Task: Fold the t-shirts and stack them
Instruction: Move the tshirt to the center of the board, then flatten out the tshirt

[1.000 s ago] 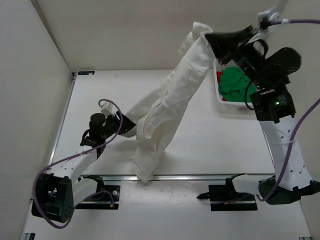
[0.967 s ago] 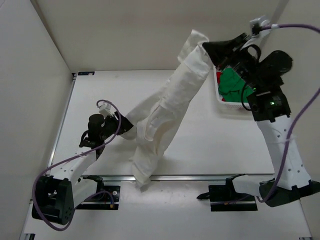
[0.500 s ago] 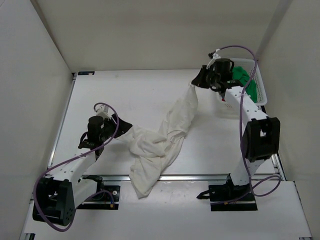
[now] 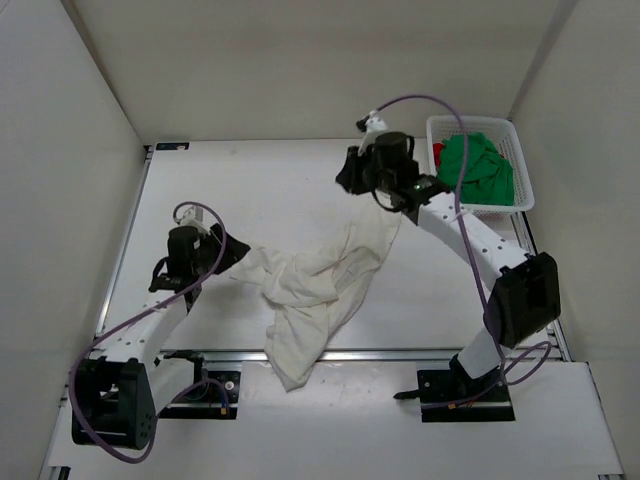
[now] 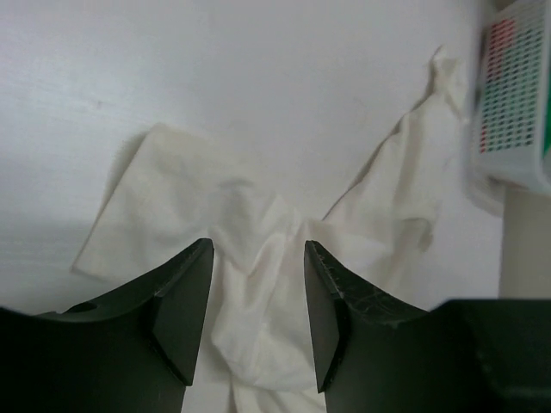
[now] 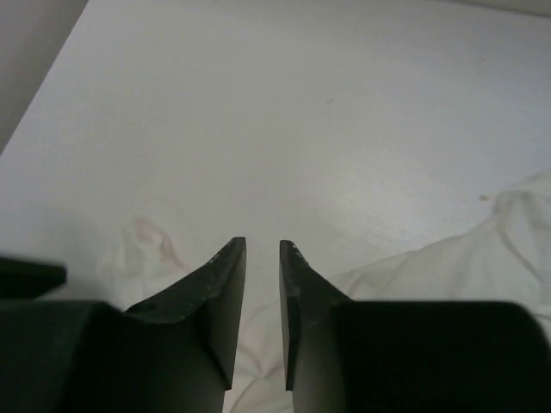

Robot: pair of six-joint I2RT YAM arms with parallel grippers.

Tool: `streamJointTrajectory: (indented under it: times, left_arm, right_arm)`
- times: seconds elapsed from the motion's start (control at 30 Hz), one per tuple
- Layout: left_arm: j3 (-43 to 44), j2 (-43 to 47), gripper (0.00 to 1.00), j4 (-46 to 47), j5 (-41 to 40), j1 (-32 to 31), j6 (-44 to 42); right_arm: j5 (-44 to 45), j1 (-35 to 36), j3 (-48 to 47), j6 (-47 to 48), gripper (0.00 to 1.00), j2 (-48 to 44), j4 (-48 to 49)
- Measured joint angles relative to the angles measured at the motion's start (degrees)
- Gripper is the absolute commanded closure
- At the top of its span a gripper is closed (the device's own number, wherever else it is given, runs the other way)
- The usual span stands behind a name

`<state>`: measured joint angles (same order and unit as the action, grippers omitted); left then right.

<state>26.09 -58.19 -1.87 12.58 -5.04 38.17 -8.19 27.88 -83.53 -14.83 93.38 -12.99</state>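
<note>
Cream-white t-shirt (image 4: 310, 280) crumpled and unfolded on the white tabletop (image 4: 250, 190), outside the basket. Runs in a rumpled band from the left jaws across the middle toward the right arm, with a long tail trailing down past the metal rail (image 4: 400, 352) at the near edge. Bunches into overlapping folds in the middle and lies flatter at the corner nearest the left jaws.

Green t-shirt (image 4: 480, 165) heaped inside the white mesh basket (image 4: 478, 121) at the far right of the tabletop, filling most of it. Red t-shirt (image 4: 438, 152) only a small patch at the basket's left side, beside the green one and mostly hidden.

Left jaws released, standing well apart low over the cream-white t-shirt's end, with cloth visible in the gap and nothing pinched. Right jaws also released, parted by a narrow slit over bare tabletop, grasping nothing, with the shirt's edge just off to one side.

Left arm (image 4: 150, 315) reaching in from the near left. Right arm (image 4: 460, 225) stretched across from the near right, its head just beyond the shirt's far end, near the basket.
</note>
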Motion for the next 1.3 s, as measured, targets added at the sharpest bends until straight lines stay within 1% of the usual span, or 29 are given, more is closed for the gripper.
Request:
streamJointTrajectory:
  times: [0.03,0.07,0.13,0.2,0.3,0.37,0.4,0.5,0.57,0.63,0.7,0.87,0.93,1.03,1.17,1.3]
  left_arm:
    - [3.0,-1.0,0.42,-1.0,1.8,1.0,0.0]
    - [4.9,-1.6,0.43,-1.0,2.9,2.1,0.0]
    - [10.0,-2.9,0.43,-0.7,6.6,6.9,0.9]
    - [13.5,-3.6,0.43,-0.2,8.3,10.3,1.3]
    - [17.0,-3.8,0.43,-0.4,10.4,12.9,1.7]
    - [19.4,-3.8,0.43,-1.6,12.3,14.6,1.7]
    - [20.3,-3.8,0.43,-1.9,12.7,15.3,1.7]
    - [25.1,-4.2,0.43,-5.0,13.2,17.0,1.4]
    - [27.7,-3.9,0.43,-5.0,13.2,17.0,1.3]
    - [28.5,-2.9,0.43,-5.0,13.4,16.9,1.3]
    - [28.5,-1.8,0.43,-5.2,13.8,16.8,1.3]
    - [28.5,-1.2,0.43,-6.6,14.1,16.2,1.0]
    - [28.5,-1.0,0.44,-7.1,14.1,16.1,0.8]
    - [28.5,-0.9,0.43,-7.1,14.3,16.1,0.8]
    - [28.5,-1.0,0.44,-7.1,14.5,16.0,0.8]
    - [28.8,-1.2,0.44,-7.1,14.5,16.0,0.8]
  right_arm:
    - [-1.5,2.1,2.7,-0.2,0.96,-0.8,1.2]
    - [-2.7,4.0,4.7,-0.1,0.98,-0.8,2.0]
    - [-3.6,8.6,6.2,0.2,0.97,1.3,2.6]
    - [-3.5,13.6,5.7,1.6,0.95,5.5,3.1]
    - [-4.2,21.6,2.0,3.6,0.86,13.5,3.7]
    - [-5.0,26.2,-0.6,4.7,0.78,18.5,4.4]
    - [-5.3,28.7,-2.3,5.4,0.77,21.1,4.4]
    - [-5.3,31.8,-7.9,7.0,0.72,26.7,3.6]
    - [-4.4,32.9,-13.6,8.1,0.7,31.2,2.9]
    - [-3.0,33.4,-20.0,9.2,0.67,35.7,0.9]
    - [-1.4,33.5,-27.1,10.1,0.66,40.5,-1.6]
    - [3.2,33.5,-45.7,11.9,0.67,52.6,-9.0]
    - [5.4,33.6,-50.2,12.5,0.67,55.6,-12.4]
    - [8.8,33.9,-54.0,13.1,0.67,58.3,-16.5]
    - [12.3,34.9,-55.8,13.6,0.67,58.5,-20.1]
    - [13.4,35.9,-56.7,13.6,0.65,58.5,-21.7]
